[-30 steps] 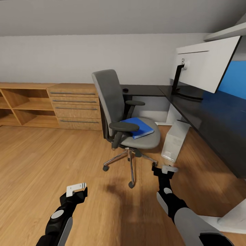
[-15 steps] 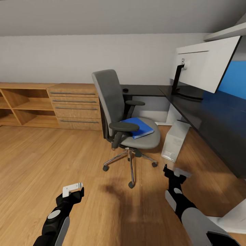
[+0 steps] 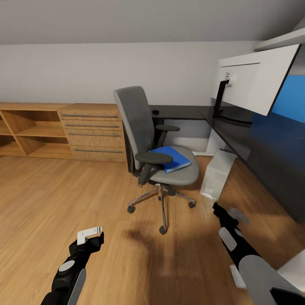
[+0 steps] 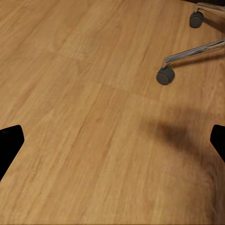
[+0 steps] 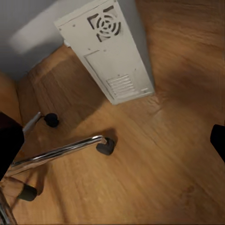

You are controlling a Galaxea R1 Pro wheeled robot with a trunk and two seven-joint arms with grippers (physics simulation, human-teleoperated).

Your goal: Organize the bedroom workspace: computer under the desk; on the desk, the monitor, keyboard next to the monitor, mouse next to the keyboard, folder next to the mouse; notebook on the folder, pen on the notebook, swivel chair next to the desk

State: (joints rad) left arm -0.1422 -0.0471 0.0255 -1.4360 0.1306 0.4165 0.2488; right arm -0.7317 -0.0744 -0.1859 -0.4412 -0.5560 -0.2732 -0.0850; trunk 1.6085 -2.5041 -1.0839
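The grey swivel chair (image 3: 142, 127) stands on the wood floor, left of the black desk (image 3: 254, 142), its side toward me. The blue folder (image 3: 171, 157) lies on its seat. The light grey computer (image 3: 216, 176) stands on the floor at the desk's edge, and its vented rear panel (image 5: 110, 51) faces my right wrist camera. The monitor (image 3: 258, 78) stands on the desk, pale back toward me. A small dark rounded object (image 3: 156, 112) lies on the desk's far wing. My left gripper (image 3: 91, 237) (image 4: 112, 145) hangs open over bare floor. My right gripper (image 3: 231, 214) (image 5: 112, 140) is open, low beside the computer.
A light wooden dresser (image 3: 95, 131) and open shelves (image 3: 25, 131) line the far wall at the left. The chair's chrome legs and castors (image 3: 162, 229) (image 4: 165, 75) (image 5: 105, 146) spread over the floor between my grippers. A blue panel (image 3: 294, 97) backs the desk.
My right arm has swung to the right and lower, from in front of the chair base toward the computer. My left gripper has barely moved. The chair and folder have not moved.
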